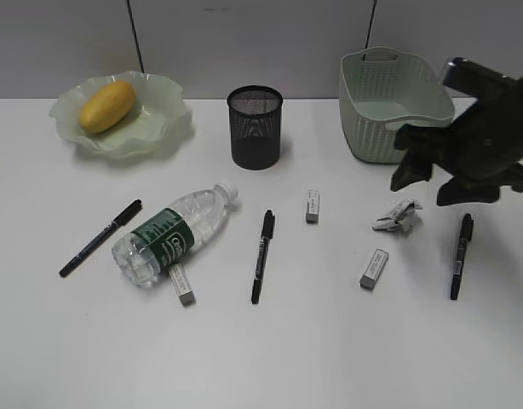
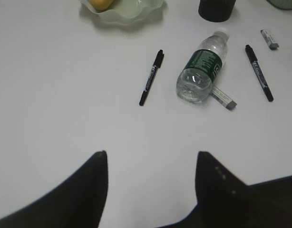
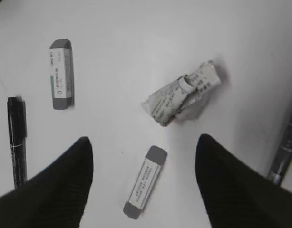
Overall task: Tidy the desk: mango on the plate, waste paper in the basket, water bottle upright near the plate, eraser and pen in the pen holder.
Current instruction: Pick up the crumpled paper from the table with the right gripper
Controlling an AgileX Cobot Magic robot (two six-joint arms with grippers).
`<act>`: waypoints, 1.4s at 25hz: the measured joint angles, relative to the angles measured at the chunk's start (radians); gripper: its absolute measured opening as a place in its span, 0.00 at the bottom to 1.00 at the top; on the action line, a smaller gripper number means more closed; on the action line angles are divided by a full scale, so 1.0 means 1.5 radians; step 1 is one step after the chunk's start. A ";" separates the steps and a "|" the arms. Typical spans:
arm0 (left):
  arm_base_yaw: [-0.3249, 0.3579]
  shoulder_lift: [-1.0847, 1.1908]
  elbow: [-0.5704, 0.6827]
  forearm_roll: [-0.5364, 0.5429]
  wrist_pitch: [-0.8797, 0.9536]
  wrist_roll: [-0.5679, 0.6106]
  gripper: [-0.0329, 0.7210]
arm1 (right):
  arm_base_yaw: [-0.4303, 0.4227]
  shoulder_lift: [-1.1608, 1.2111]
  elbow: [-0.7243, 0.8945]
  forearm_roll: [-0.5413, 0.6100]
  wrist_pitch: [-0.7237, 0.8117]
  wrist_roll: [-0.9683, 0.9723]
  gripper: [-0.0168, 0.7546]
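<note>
- Mango (image 1: 107, 106): already lying on the plate (image 1: 163, 128); you can count that step done.
- Waste paper (image 3: 181, 97): on the desk (image 1: 330, 341), just in front of the basket (image 1: 389, 102); this looks like the step in hand.
- Right gripper (image 3: 143, 183): hovering above the wad, jaws spread, holding nothing; you need to centre over the wad, descend and close.
- Left gripper (image 2: 150, 178): jaws apart, empty, well clear of the items.
- Water bottle (image 1: 172, 234): lying on its side; pens and erasers loose; pen holder (image 1: 255, 126) awaits them.

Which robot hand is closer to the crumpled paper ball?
Right. The right gripper hovers open just above the waste paper; the left gripper hangs far off, over bare desk.
</note>
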 joint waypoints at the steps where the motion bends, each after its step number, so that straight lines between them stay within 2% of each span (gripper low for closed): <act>1: 0.000 0.000 0.000 0.000 0.000 0.000 0.63 | 0.011 0.026 -0.020 -0.017 0.006 0.028 0.71; 7: 0.000 0.000 0.000 0.000 0.000 0.000 0.63 | 0.025 0.137 -0.117 -0.109 0.069 0.157 0.71; 16: 0.000 0.000 0.000 0.000 0.000 0.000 0.63 | 0.025 0.224 -0.175 -0.131 0.081 0.194 0.70; 19: 0.000 0.000 0.000 0.000 0.000 0.000 0.63 | 0.025 0.239 -0.180 -0.141 0.083 0.194 0.62; 24: 0.000 0.000 0.000 0.000 0.000 0.000 0.63 | 0.025 0.240 -0.183 -0.145 0.083 0.189 0.33; 26: 0.000 0.000 0.000 0.000 0.000 0.000 0.63 | 0.025 0.240 -0.184 -0.145 0.090 0.178 0.26; 35: 0.000 0.000 0.000 0.000 0.000 0.000 0.63 | 0.025 0.185 -0.245 -0.146 0.231 0.079 0.22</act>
